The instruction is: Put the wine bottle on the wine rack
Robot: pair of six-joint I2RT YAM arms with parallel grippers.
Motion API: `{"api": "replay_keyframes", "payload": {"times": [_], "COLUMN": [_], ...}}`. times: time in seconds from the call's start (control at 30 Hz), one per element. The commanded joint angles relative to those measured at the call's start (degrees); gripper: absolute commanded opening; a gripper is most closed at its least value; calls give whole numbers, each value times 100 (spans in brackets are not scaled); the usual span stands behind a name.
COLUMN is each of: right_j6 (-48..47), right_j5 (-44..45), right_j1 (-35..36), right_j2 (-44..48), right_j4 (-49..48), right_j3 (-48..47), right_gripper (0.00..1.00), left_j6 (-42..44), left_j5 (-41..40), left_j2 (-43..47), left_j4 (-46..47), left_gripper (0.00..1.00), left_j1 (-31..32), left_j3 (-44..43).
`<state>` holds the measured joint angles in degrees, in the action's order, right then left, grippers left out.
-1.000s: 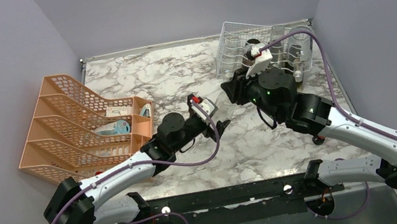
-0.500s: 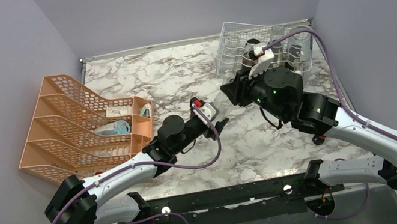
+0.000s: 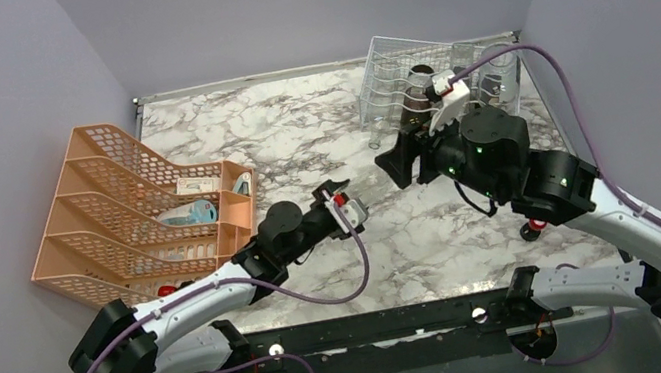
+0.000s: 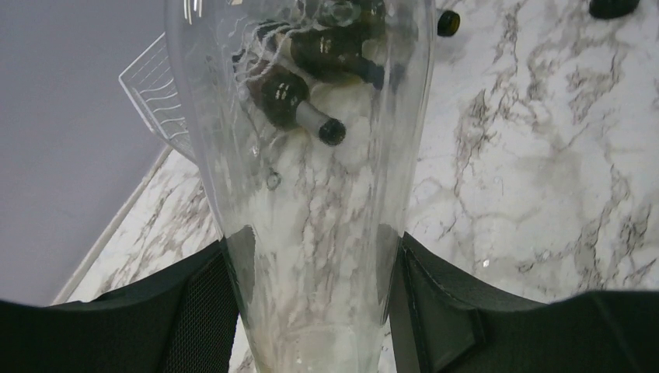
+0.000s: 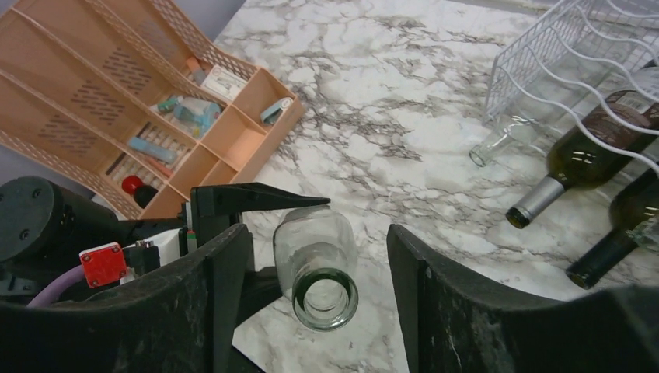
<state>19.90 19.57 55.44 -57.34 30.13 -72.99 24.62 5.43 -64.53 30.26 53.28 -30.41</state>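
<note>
Between organizer (image 5: 70,93) and wine rack (image 3: 379,77), left jaws clamp clear bottle (image 5: 317,252), right jaws open.

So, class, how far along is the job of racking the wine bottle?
Done: dark bottles already lie in the wine rack. In hand: the left claw grips a clear wine bottle; the right claw stands open around its mouth. Left: laying it in a rack cradle.
</note>
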Motion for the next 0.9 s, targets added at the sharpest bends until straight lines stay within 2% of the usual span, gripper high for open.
{"api": "replay_keyframes", "payload": {"times": [0.0,0.2,0.33,0.47,0.6,0.87], "right_j6": [-489,-855,-901,-873,-522,-250], "right_j5": [-172,-598,-767,-914,-613,-858], "right_j1": [29,36,35,36,35,32], "right_j2": [133,256,242,117,44,-220], "right_j4": [1203,1721,1774,1758,1467,881], "right_j3": [-441,-619,-512,-301,235,681], "right_gripper": [70,76,77,77,77,77], "left_j6": [1551,3575,4465,4909,5160,5694], "left_j5": [412,-14,-60,81,374,477], "left_j2": [106,-175,-313,-408,-441,-468], "left_j4": [252,295,314,318,362,438], "left_gripper": [0,0,0,0,0,0], "left_j1": [-1,20,16,24,40,85], "left_j3": [102,-30,-278,-484,-612,-593]}}
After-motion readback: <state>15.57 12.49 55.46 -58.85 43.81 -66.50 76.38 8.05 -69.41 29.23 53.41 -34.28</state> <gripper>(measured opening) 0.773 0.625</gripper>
